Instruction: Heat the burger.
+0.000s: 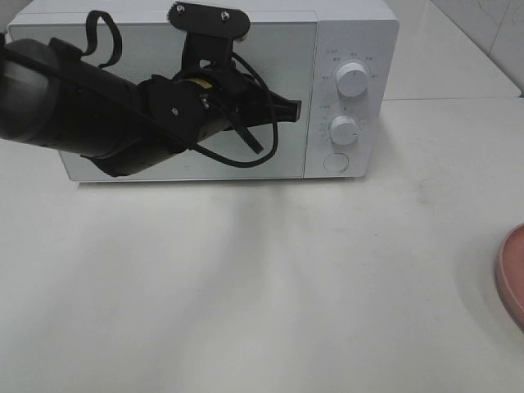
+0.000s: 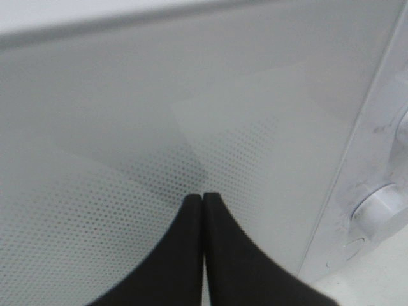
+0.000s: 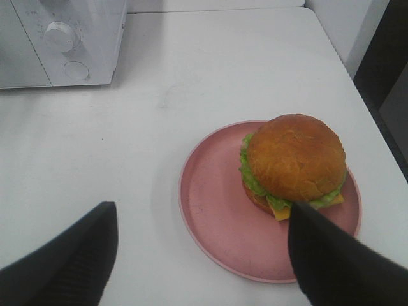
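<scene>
My right gripper (image 3: 201, 255) hangs wide open over the burger (image 3: 294, 157), which sits on the pink plate (image 3: 210, 210) at the table's right edge, well apart from the microwave (image 1: 246, 90). My left gripper (image 2: 203, 210) is pinched shut, tips at the closed door near its handle edge. Best move, I judge: get the door open first, hooking its edge squarely. Bun domed, golden, soft; plate flat, matte; door smooth, dotted mesh; knobs (image 1: 352, 79) round, white.

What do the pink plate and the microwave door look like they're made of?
The pink plate looks like matte plastic or melamine: even colour, dull sheen, thin raised rim. The microwave door looks like smooth glass or glossy plastic over a finely dotted mesh screen.
</scene>
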You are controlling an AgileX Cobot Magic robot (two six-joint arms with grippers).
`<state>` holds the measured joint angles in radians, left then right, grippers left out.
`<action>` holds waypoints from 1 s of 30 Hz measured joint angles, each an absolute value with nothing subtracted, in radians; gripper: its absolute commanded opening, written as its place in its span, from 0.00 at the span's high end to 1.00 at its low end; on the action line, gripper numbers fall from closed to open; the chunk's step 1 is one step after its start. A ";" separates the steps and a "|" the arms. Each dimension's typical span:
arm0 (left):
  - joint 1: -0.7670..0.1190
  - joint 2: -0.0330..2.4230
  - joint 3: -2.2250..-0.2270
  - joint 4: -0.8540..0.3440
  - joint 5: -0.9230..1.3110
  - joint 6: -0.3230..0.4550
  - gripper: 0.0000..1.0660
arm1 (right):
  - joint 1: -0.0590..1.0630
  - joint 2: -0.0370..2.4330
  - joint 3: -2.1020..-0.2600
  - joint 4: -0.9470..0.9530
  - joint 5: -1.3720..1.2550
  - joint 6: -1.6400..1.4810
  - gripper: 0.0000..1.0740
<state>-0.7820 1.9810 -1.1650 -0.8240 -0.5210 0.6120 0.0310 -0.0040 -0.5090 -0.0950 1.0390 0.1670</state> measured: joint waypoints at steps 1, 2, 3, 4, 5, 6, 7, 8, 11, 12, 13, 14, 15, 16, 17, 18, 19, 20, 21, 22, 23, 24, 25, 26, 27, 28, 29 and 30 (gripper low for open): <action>-0.787 1.965 -1.154 -0.828 -0.522 0.617 1.00 | 0.031 -0.004 -0.509 -0.095 1.039 0.167 0.32; -0.799 1.937 -1.120 -0.830 -0.515 0.619 1.00 | 0.031 -0.004 -0.509 -0.095 1.039 0.167 0.32; -0.799 1.937 -1.120 -0.830 -0.515 0.619 1.00 | 0.031 -0.004 -0.509 -0.095 1.039 0.167 0.32; -0.804 1.923 -1.104 -0.833 -0.504 0.621 1.00 | 0.031 -0.004 -0.509 -0.095 1.039 0.167 0.32; -0.810 1.900 -1.077 -0.835 -0.451 0.623 1.00 | 0.031 -0.004 -0.509 -0.095 1.039 0.167 0.32; -0.810 1.900 -1.077 -0.835 -0.451 0.623 1.00 | 0.031 -0.004 -0.509 -0.095 1.039 0.167 0.32; -0.812 1.876 -1.055 -0.837 -0.377 0.625 1.00 | 0.031 -0.004 -0.509 -0.095 1.039 0.167 0.32; -0.812 1.876 -1.055 -0.837 -0.377 0.625 1.00 | 0.031 -0.004 -0.509 -0.095 1.039 0.167 0.32; -0.809 1.844 -1.030 -0.841 -0.250 0.625 0.91 | 0.031 -0.004 -0.509 -0.095 1.039 0.167 0.32; -0.808 1.835 -1.025 -0.842 -0.208 0.625 0.86 | 0.031 -0.004 -0.509 -0.095 1.039 0.167 0.32; -0.808 1.825 -1.018 -0.842 -0.131 0.625 0.69 | 0.031 -0.004 -0.509 -0.095 1.039 0.167 0.32; -0.808 1.825 -1.018 -0.842 -0.131 0.625 0.69 | 0.031 -0.004 -0.509 -0.095 1.039 0.167 0.32; -0.808 1.821 -1.015 -0.842 -0.101 0.625 0.57 | 0.031 -0.004 -0.509 -0.095 1.039 0.167 0.32; -0.808 1.816 -1.011 -0.840 -0.019 0.625 0.34 | 0.031 -0.004 -0.509 -0.095 1.039 0.167 0.32; -0.808 1.816 -1.011 -0.840 -0.019 0.625 0.34 | 0.031 -0.004 -0.509 -0.095 1.039 0.167 0.32; -0.808 1.812 -1.011 -0.830 0.049 0.625 0.13 | 0.031 -0.004 -0.509 -0.095 1.039 0.167 0.32; -0.808 1.812 -1.011 -0.830 0.049 0.625 0.13 | 0.031 -0.004 -0.509 -0.095 1.039 0.167 0.32; -0.808 1.808 -1.011 -0.821 0.077 0.625 0.05 | 0.031 -0.004 -0.509 -0.095 1.039 0.167 0.32; -0.808 1.798 -1.011 -0.801 0.145 0.624 0.05 | 0.031 -0.004 -0.509 -0.095 1.039 0.167 0.32; -0.808 1.798 -1.011 -0.801 0.145 0.624 0.05 | 0.031 -0.004 -0.509 -0.095 1.039 0.167 0.32; -0.808 1.794 -1.011 -0.789 0.179 0.620 0.05 | 0.031 -0.004 -0.509 -0.095 1.039 0.167 0.32; -0.806 1.778 -1.011 -0.752 0.231 0.600 0.05 | 0.031 -0.004 -0.509 -0.095 1.039 0.167 0.32; -0.806 1.778 -1.011 -0.752 0.231 0.600 0.05 | 0.031 -0.004 -0.509 -0.095 1.039 0.167 0.32; -0.801 1.762 -1.011 -0.703 0.287 0.553 0.05 | 0.031 -0.004 -0.509 -0.095 1.039 0.167 0.32; -0.801 1.762 -1.011 -0.703 0.287 0.553 0.05 | 0.031 -0.004 -0.509 -0.095 1.039 0.167 0.32; -0.795 1.757 -1.011 -0.681 0.315 0.528 0.05 | 0.031 -0.004 -0.509 -0.095 1.039 0.167 0.32; -0.770 1.746 -1.011 -0.617 0.382 0.469 0.05 | 0.031 -0.004 -0.509 -0.095 1.039 0.167 0.32; -0.770 1.746 -1.011 -0.617 0.382 0.469 0.05 | 0.031 -0.004 -0.509 -0.095 1.039 0.167 0.32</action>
